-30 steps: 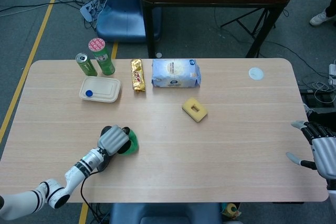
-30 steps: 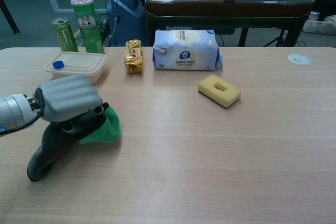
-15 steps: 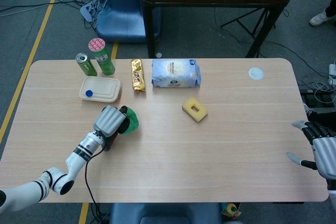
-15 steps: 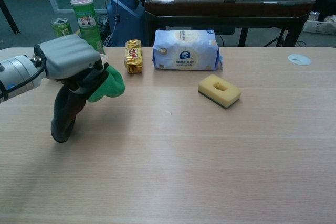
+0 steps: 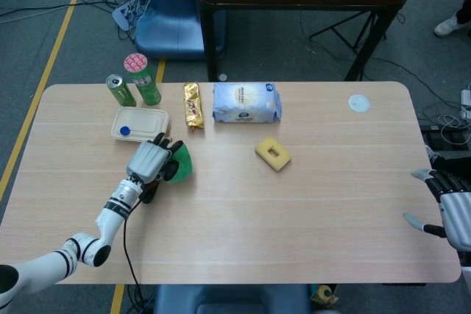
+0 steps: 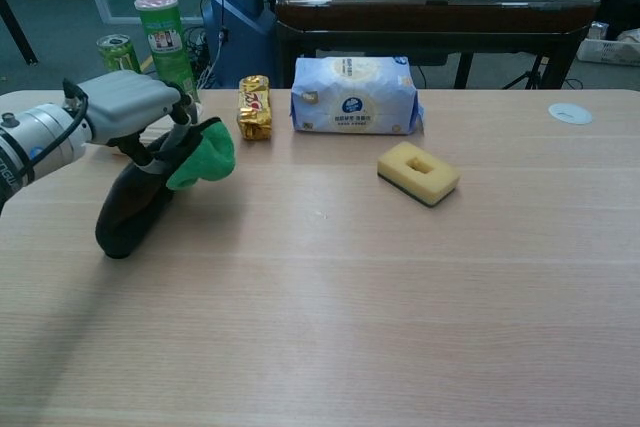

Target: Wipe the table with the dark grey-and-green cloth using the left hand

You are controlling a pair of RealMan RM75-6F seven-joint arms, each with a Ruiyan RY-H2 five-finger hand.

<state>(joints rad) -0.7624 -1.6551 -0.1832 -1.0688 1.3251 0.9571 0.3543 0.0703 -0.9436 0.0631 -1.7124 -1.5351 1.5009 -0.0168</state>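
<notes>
My left hand (image 5: 147,159) (image 6: 127,107) grips the dark grey-and-green cloth (image 5: 176,165) (image 6: 165,182) at the left of the table (image 5: 309,204), just in front of the takeaway box. The cloth's green part bunches beside the fingers and its dark grey part hangs down to the tabletop in the chest view. My right hand (image 5: 450,207) hovers past the table's right edge, fingers spread and holding nothing; the chest view does not show it.
Along the back left stand a green can (image 5: 120,90), a tall green tube (image 5: 142,79), a beige lidded box (image 5: 140,124), a gold snack bar (image 5: 193,105) and a blue-white packet (image 5: 247,102). A yellow sponge (image 5: 273,154) lies mid-table; a white disc (image 5: 358,103) lies back right.
My left hand has carried the cloth away from me, from the near left of the table up toward the beige box, and the cloth's grey end now trails on the surface.
</notes>
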